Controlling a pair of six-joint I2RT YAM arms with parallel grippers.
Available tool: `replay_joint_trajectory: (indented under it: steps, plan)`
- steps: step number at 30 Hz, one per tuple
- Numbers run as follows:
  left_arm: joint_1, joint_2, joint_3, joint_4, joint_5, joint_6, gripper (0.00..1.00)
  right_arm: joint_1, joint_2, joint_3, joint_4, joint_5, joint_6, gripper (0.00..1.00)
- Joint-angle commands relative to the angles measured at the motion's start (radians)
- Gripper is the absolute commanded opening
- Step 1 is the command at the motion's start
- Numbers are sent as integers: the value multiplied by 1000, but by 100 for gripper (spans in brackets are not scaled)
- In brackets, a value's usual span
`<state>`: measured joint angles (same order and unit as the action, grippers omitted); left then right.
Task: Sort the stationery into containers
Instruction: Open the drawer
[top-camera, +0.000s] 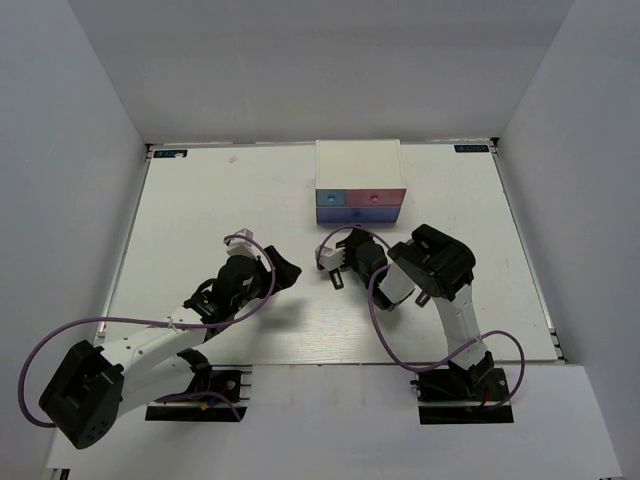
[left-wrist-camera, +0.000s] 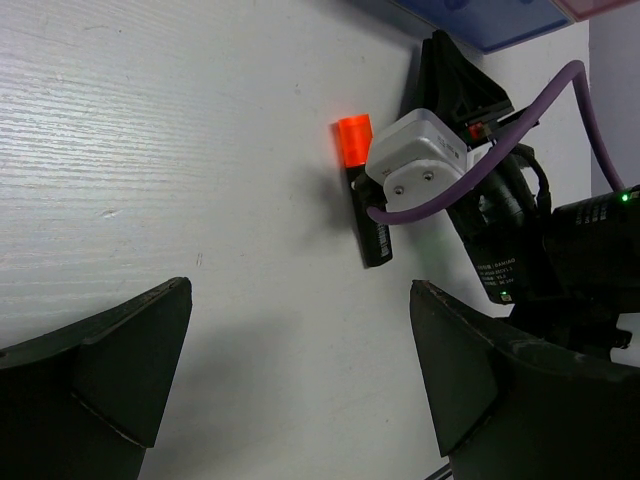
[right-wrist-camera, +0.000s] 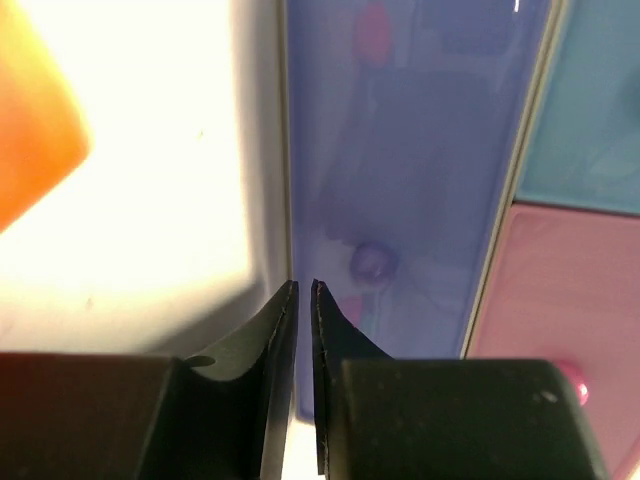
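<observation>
The white box (top-camera: 358, 165) stands at the back centre with a blue drawer (top-camera: 330, 197), a pink drawer (top-camera: 376, 197) and a wider blue-purple drawer (top-camera: 358, 213) below them. My right gripper (top-camera: 350, 238) is shut and empty, with its tips (right-wrist-camera: 305, 290) just in front of the blue-purple front (right-wrist-camera: 420, 180), beside its knob (right-wrist-camera: 370, 262). An orange-capped black highlighter (left-wrist-camera: 362, 195) lies on the table beside and partly under the right gripper; its cap is an orange blur in the right wrist view (right-wrist-camera: 30, 120). My left gripper (top-camera: 285, 268) is open and empty (left-wrist-camera: 300, 300), left of it. Another dark item lies partly hidden under the right arm.
The white table (top-camera: 220, 210) is walled at the back and on both sides. The right arm's body and purple cable (left-wrist-camera: 520, 130) fill the space to the right of the highlighter. The pink drawer front (right-wrist-camera: 570, 290) and the blue one (right-wrist-camera: 600, 100) show beside the purple one.
</observation>
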<state>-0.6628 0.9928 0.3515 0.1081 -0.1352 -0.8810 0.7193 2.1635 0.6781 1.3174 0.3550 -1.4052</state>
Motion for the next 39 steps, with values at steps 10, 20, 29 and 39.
replay_joint_trajectory:
  steps: [10,20,29,39]
  plan:
    - [5,-14,4,12,-3,4,100,-3,-77,0,572,33,23,37]
    - [5,-14,-5,21,-3,4,100,-4,-64,31,572,18,15,46]
    - [5,-23,-5,12,-3,4,100,-12,-5,87,572,21,3,46]
    - [5,-33,-5,2,-12,4,100,-24,-1,67,572,30,6,40]
